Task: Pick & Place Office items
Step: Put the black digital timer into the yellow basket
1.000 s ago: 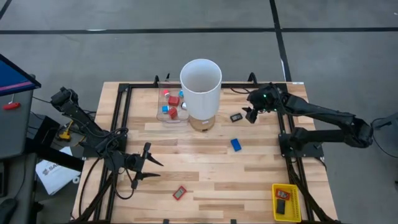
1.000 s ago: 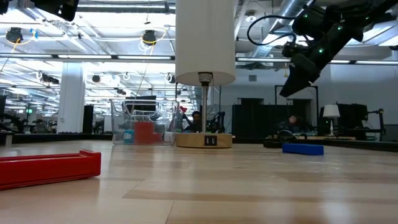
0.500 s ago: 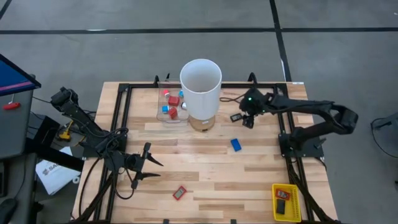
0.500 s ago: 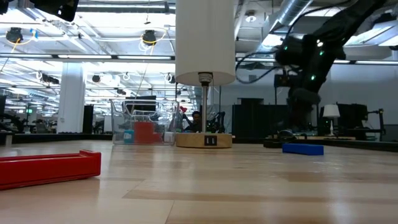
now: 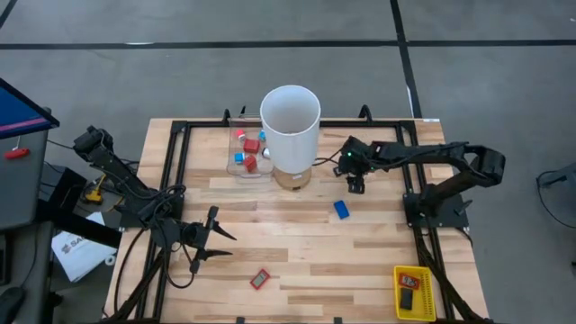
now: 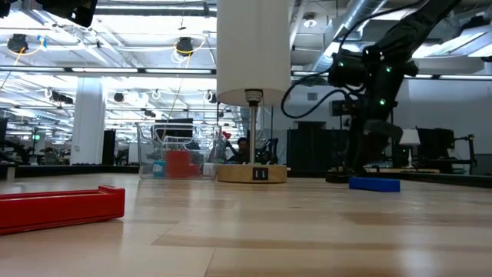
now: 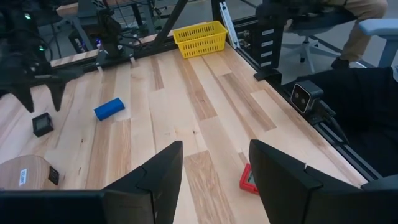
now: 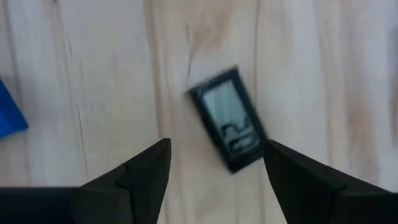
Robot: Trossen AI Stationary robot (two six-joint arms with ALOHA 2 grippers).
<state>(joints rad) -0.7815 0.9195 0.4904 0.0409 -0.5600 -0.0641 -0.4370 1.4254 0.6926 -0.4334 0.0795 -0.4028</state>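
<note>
Right pincer point(image 5: 356, 184) has swung in from the surface's right edge, now spread over the black item point(image 8: 231, 127) near the far edge beside the white cylinder point(image 5: 291, 121); centre, drop straight, then pinch.

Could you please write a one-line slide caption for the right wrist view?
Open right gripper poised above a black flat item on the wooden table.

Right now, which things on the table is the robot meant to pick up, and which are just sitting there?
For the job:
black piece under the open right gripper
blue block
red piece
pieces in the clear box

Just sitting there:
white cylinder
yellow basket
</note>
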